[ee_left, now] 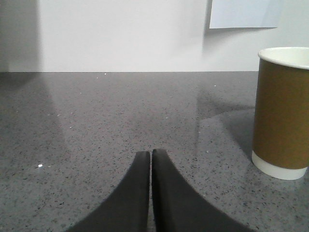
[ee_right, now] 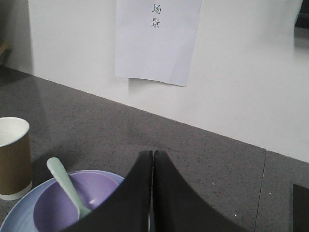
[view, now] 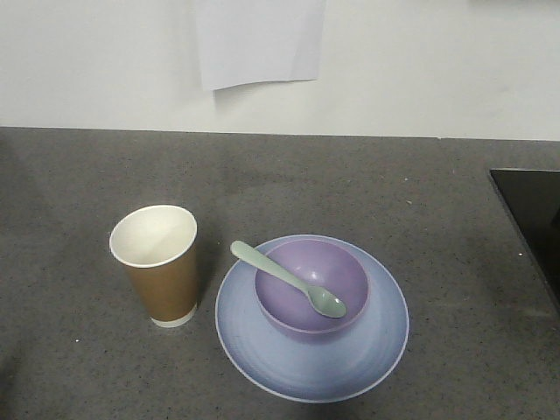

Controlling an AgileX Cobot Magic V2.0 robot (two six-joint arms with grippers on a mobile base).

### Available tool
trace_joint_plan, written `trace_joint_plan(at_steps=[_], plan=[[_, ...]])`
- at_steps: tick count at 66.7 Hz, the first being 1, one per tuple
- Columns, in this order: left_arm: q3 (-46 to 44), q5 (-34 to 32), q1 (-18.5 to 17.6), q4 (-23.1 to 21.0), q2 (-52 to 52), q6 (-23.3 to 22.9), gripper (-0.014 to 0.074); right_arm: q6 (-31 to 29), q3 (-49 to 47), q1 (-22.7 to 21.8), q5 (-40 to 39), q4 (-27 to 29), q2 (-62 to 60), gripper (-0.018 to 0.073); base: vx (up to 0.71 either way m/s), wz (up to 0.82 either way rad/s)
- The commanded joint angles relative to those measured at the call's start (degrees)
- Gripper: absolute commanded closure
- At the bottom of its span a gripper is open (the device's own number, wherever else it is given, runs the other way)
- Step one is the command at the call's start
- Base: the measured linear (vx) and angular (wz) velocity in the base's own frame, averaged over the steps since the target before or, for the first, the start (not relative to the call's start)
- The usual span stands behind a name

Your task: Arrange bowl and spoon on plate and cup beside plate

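Bowl [view: 312, 288] sat on the plate [view: 262, 346], roughly at its middle, and we took the plate as our landmark for everything else. On the bowl lay the spoon [view: 289, 279], its scoop down inside and its handle propped on the rim, pointing up and away toward the cup [view: 158, 265]. That long axis ran slantwise from the bowl's centre to the plate's cup-side edge. The cup stood upright on the counter [view: 350, 184] just beside the plate, not touching it as far as we could tell.

We found our left hand [ee_left: 151, 159] low over the counter with its two fingers pressed together and nothing between them; the cup stood off to its right, near but apart. Our right hand [ee_right: 153, 159] was likewise closed and empty, and it hung off to the right of the plate, with the bowl and spoon below and to its left and the cup beyond them. A sheet of paper [ee_right: 158, 38] hung on the wall behind.

We judged the arrangement complete: bowl and spoon on the plate, cup alongside. If any nudge were wanted, the right hand was nearer the bowl and spoon, the left nearer the cup.
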Motion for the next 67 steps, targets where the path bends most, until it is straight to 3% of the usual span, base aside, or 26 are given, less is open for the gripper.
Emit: trace_joint_plan(at_steps=[1, 18, 24, 48, 67], plan=[[-0.42, -3.70, -0.01, -0.07, 0.34, -0.39, 0.0604, 0.10, 1.69, -1.95, -6.54, 0.23, -0.05, 0.0565, 0.00, 0.00], [-0.42, -3.70, -0.01, -0.07, 0.34, -0.39, 0.0604, 0.28, 23.48, -7.16, -23.59, -0.48, -11.53, 0.0565, 0.00, 0.00], [-0.42, -3.70, -0.01, -0.07, 0.34, -0.39, 0.0604, 3.35, 29.92, -9.18, -27.86, -0.41, -15.58, 0.0565, 0.00, 0.00], [-0.42, -3.70, -0.01, -0.07, 0.34, -0.39, 0.0604, 11.07, 41.75, -18.03, -27.11, -1.29, -26.57, 0.0564, 0.00, 0.00], [-0.42, -3.66, -0.01, -0.07, 0.34, -0.39, 0.0604, 21.00, 44.53, -21.09, -25.33, -10.31, -31.28, 0.0562, 0.00, 0.00]])
